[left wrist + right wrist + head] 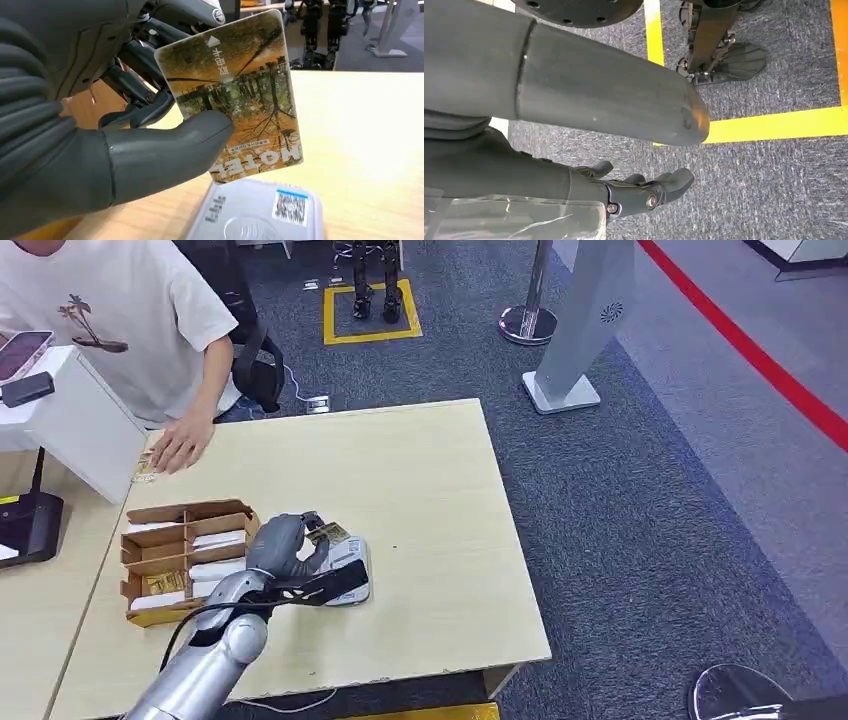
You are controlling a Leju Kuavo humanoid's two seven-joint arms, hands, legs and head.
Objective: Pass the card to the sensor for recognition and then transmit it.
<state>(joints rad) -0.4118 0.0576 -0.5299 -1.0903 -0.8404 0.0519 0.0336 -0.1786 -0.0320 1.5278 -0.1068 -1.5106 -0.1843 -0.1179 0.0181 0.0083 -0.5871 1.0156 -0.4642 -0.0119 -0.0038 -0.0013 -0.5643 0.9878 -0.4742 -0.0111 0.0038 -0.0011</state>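
My left hand [285, 545] pinches a hotel card [235, 95] printed with autumn trees between thumb [165, 150] and fingers. It holds the card [327, 534] tilted just above the grey card sensor [345, 570] lying on the wooden table [430, 510]. The sensor [260, 212] with its QR sticker sits directly under the card's lower edge, a small gap apart. My right hand [644, 192] hangs over the carpet, fingers loosely apart and holding nothing.
A cardboard divider box [180, 555] with more cards stands just left of my hand. A person in a white shirt [120, 320] rests a hand [180, 445] on the table's far left. A white box [75, 420] stands at the left.
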